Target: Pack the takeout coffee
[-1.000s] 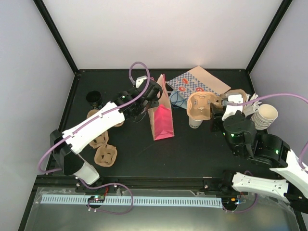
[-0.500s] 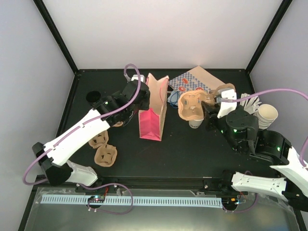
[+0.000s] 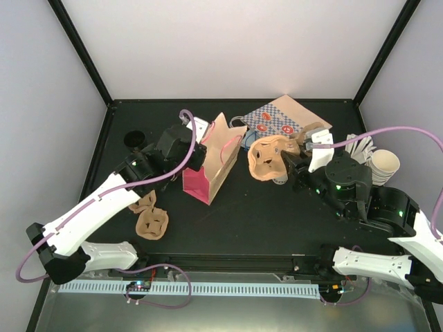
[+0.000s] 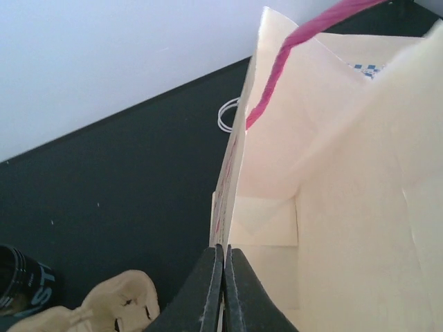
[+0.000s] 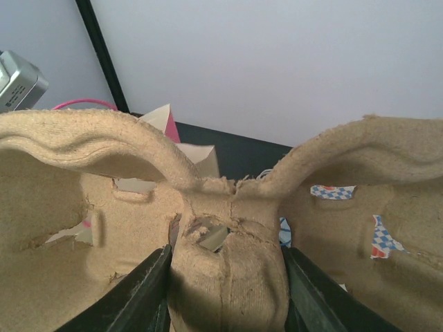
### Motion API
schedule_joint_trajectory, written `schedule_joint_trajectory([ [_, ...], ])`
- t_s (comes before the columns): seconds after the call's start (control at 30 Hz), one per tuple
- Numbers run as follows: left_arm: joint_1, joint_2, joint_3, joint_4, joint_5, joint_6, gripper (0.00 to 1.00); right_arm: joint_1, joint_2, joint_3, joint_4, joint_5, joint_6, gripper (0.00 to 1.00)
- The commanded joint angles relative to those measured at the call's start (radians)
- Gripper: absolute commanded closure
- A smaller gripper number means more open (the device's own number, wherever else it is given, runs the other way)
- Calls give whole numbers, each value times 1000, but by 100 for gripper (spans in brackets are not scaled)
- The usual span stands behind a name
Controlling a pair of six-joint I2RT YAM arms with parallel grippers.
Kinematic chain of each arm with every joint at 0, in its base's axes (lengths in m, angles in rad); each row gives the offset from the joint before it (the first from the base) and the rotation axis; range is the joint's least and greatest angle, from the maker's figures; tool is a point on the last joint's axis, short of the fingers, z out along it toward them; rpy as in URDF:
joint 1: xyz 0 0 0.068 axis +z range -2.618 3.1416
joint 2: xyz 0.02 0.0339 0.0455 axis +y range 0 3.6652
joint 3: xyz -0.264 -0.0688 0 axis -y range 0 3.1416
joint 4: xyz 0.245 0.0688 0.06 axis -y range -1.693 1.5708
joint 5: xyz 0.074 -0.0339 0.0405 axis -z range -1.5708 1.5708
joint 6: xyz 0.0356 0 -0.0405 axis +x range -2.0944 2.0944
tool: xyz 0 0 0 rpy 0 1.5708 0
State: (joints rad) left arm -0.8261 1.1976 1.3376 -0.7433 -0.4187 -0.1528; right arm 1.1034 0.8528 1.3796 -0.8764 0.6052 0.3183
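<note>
The left claw (image 3: pixel 200 149) is clenched on the bag (image 3: pixel 208 173), pinching the top edge of its left wall. In the left wrist view the two fingers (image 4: pixel 210 290) are pressed flat together with only the paper (image 4: pixel 332 207) between them. The bag leans over to the right, its mouth gaping towards the far right, and a pink handle loops across the opening.

The right claw (image 3: pixel 291 161) is grasping a carrier (image 3: pixel 267 158). In the right wrist view its fingers (image 5: pixel 145 294) stand on either side of the middle post of the carrier (image 5: pixel 228 256), which fills that view. The carrier is held up off the table (image 3: pixel 277 221), tipped on edge, just right of the bag's mouth.

The cup (image 3: pixel 279 181) stands on the table right under the carrier's near edge. Most of it is hidden, and only a sliver of white shows. That puts it just below and slightly left of the right claw's fingertips; I can't tell whether carrier and cup touch. It is outside the bag, to the bag's right. It is well apart from the left claw, with the whole bag between them.

A patterned bag (image 3: pixel 284 119) lies flat at the far side, a cup stack (image 3: pixel 384 166) sits far right, a black cup (image 3: pixel 135 139) stands far left, and spare carriers (image 3: pixel 149 218) lie near the left arm.
</note>
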Motion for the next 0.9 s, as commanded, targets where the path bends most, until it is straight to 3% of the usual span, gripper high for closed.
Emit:
schedule_joint_trajectory([
  [0.0, -4, -32, 3, 42, 26, 117, 98, -5, 2, 20, 7, -64, 2, 56],
  [0.87, -5, -80, -65, 77, 90, 257, 98, -4, 17, 8, 17, -177, 4, 55],
])
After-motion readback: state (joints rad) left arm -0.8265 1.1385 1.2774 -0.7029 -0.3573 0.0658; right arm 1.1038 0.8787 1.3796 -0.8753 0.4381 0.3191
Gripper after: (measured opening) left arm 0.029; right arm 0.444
